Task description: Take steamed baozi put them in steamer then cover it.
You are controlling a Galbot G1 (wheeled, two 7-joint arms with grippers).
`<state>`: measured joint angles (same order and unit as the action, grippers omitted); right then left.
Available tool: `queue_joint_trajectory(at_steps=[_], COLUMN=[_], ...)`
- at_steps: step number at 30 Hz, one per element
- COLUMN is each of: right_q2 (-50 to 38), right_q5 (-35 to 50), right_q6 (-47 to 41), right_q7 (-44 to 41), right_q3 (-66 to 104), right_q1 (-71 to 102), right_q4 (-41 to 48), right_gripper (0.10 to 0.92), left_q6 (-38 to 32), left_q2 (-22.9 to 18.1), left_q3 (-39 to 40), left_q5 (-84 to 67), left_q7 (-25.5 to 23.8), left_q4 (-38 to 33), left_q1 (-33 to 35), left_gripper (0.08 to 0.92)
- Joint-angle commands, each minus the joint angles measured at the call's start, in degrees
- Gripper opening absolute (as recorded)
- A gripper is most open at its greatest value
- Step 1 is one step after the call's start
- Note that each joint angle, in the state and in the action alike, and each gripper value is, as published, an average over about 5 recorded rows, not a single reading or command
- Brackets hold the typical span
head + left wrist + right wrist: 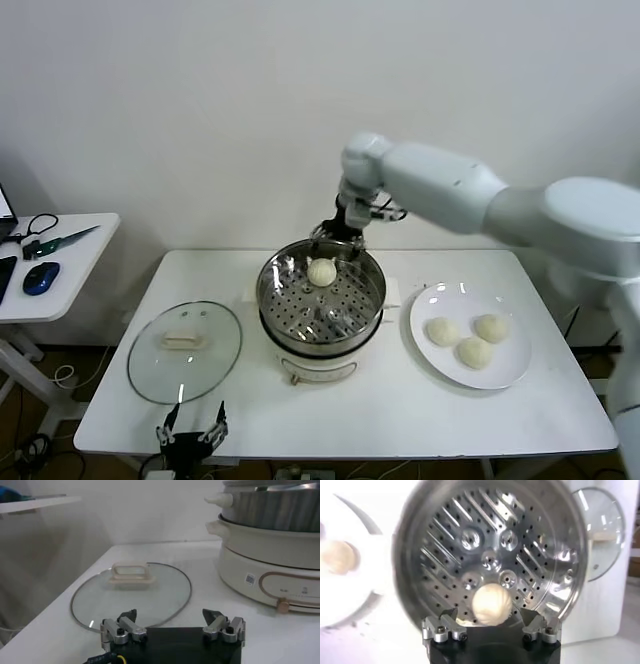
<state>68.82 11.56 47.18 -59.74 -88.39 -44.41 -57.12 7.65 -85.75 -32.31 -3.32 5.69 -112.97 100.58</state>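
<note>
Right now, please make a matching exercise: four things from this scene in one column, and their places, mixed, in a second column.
Things:
1. glass lid
2. single baozi
3. three baozi
4. left gripper

Places:
A. on the white plate
B. at the table's near edge, open
C. flat on the table, left of the steamer
D. on the perforated tray, below the open right gripper

Pairs: 1-C, 2-D, 3-A, 4-B

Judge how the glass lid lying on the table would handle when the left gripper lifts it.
The cover is glass, so likely rigid, fairly heavy and breakable. Its rim lies flat on the table, so the raised handle looks the only graspable part.
</note>
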Motion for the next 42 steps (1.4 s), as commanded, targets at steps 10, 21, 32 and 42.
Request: queue_joint_trajectory(at_steps=[10, 21, 32, 42], right_q2=[-33.39, -30.08, -25.27, -21.32], right_q5=[22.87, 21.01, 14.72, 9.25], right_q6=[-51.22, -59.75, -60.9, -61.16], right_q7=[4.47, 8.17, 8.61, 9.08], right_q3=[-22.42, -15.99, 2.02, 9.96], right_q1=[-8.52, 1.39, 21.25, 30.25], right_q4=[-20.73, -19.67, -9.0, -2.25], right_gripper=[0.823, 0.823, 0.823, 0.823], left_q6=[-0.29, -0.18, -0.54, -0.68], left_q2=[0.09, 0.41, 0.46, 0.28], left_q3=[0.13, 0.2, 0.2, 0.09], left_q5=[-0.53, -0.57, -0.38, -0.05], left_q7=[0.14, 0.05, 0.1, 0.04], left_q4=[0.68, 1.34, 2.46, 2.75], left_q1=[-0.63, -1.15, -1.11, -0.69], left_gripper=[0.823, 0.823, 0.823, 0.823])
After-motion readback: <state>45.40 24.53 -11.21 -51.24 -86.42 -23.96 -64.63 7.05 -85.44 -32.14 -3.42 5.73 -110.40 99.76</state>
